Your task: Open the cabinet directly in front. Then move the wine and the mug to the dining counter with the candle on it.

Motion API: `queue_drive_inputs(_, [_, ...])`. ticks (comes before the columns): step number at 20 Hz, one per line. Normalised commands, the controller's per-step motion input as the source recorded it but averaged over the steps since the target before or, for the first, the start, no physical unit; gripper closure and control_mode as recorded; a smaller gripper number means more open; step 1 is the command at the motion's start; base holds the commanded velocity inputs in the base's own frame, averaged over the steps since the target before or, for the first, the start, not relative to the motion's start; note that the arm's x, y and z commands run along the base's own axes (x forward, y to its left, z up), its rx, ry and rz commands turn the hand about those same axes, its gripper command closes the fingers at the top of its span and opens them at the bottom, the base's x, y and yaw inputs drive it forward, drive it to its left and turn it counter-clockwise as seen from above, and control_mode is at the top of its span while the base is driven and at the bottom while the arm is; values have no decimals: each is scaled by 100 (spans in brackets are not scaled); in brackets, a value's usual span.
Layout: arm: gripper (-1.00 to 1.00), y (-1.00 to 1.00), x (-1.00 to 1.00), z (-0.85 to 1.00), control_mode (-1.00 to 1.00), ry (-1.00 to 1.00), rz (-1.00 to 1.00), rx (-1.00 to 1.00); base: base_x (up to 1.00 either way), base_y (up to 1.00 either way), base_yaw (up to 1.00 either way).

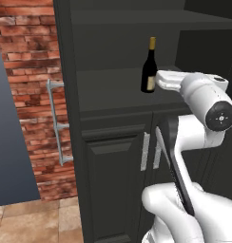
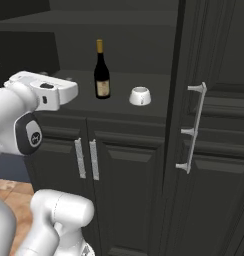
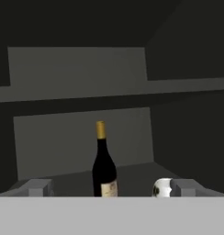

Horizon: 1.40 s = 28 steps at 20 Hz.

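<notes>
The black cabinet [image 2: 219, 50] stands with its upper doors swung wide. On its open shelf [image 2: 134, 111] stands the wine [image 2: 101, 70], a dark bottle with a gold neck, also seen in the left base view [image 1: 148, 66]. The white mug [image 2: 140, 96] sits just right of the bottle. My gripper [image 3: 111, 189] is open, level with the shelf and short of it. The wine [image 3: 103, 167] is centred between its fingertips [image 3: 36, 188] and the mug [image 3: 161, 188] is by the right one. Nothing is held. The dining counter and the candle are out of view.
The right door's silver bar handle [image 2: 193, 127] juts out beside the shelf, and the left door's handle [image 1: 57, 122] stands in front of a brick wall [image 1: 32, 71]. Closed lower doors [image 2: 114, 175] lie below the shelf. An upper shelf [image 3: 109, 92] spans above the bottle.
</notes>
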Motion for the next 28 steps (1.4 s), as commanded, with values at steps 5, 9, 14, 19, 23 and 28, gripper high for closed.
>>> queue_drive_inputs(5, [-100,0,28,0,-100,0,2,0,0,0,0])
queue_drive_inputs(9, [-100,-2,24,1,-100,0,2,0,0,0,0])
queue_drive_inputs(14, [-100,-7,31,3,-100,0,3,0,0,0,0])
queue_drive_inputs(19, [-100,-2,23,9,-100,-2,4,1,0,0,0])
queue_drive_inputs(23, [-100,0,13,4,-100,-4,3,0,0,0,0])
queue_drive_inputs(28, [-100,0,8,0,-100,-5,3,0,0,0,0])
